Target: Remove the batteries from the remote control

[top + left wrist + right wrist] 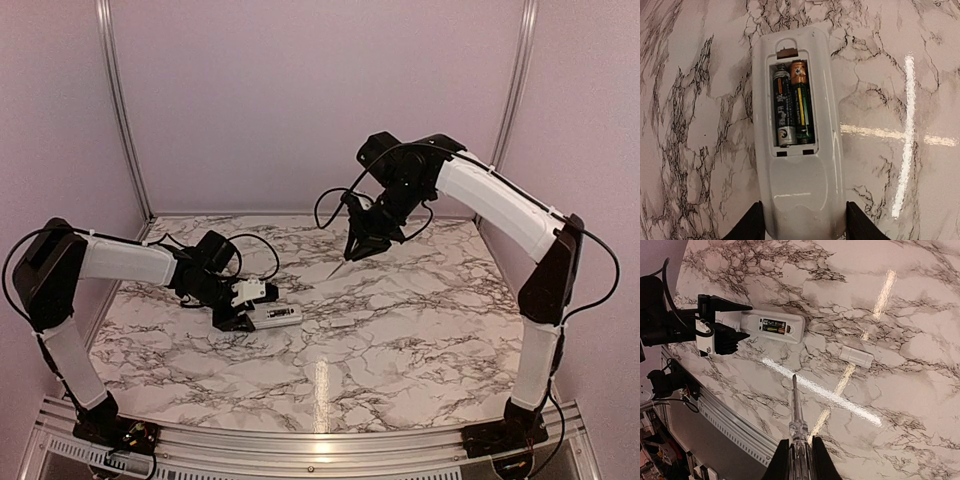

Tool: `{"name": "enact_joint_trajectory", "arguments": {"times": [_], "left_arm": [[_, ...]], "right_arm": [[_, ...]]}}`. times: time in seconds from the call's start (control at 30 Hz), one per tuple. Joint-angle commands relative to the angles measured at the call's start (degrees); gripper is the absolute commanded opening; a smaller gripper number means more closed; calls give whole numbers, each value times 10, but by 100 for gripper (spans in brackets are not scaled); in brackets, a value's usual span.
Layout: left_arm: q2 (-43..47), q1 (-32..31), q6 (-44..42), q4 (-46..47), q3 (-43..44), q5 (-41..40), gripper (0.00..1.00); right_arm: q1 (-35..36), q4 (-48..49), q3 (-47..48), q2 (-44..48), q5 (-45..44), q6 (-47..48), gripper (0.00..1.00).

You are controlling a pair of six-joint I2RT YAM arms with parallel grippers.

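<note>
The white remote control [797,145] lies on the marble table with its dark recess up and two batteries [792,105] side by side in it. My left gripper [801,227] is shut on the remote's near end, a finger on each side. It shows in the top view [243,312] holding the remote [277,315], and in the right wrist view [772,326]. My right gripper [797,460] is shut on a screwdriver [796,407] with a clear handle, blade pointing down at the table. It hangs high in the top view [362,243], right of and beyond the remote.
A small flat white plate [340,324] lies on the table right of the remote, also in the right wrist view [856,356]. The table's metal front rail [300,462] runs along the near edge. Cables trail behind both arms.
</note>
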State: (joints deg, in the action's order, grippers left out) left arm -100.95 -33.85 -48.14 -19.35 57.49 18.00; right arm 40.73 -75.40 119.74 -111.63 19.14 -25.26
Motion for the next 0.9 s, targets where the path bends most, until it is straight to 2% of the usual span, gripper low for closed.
{"name": "enact_joint_trajectory", "arguments": {"times": [0.0, 0.33, 0.87], "left_arm": [[45, -20, 34, 13, 8, -22, 36], [78, -71, 89, 13, 35, -62, 33], [80, -91, 121, 0, 80, -73, 31]], "right_arm": [[14, 27, -9, 22, 11, -1, 0], [24, 51, -14, 13, 25, -9, 0], [40, 43, -10, -11, 8, -4, 0]]}}
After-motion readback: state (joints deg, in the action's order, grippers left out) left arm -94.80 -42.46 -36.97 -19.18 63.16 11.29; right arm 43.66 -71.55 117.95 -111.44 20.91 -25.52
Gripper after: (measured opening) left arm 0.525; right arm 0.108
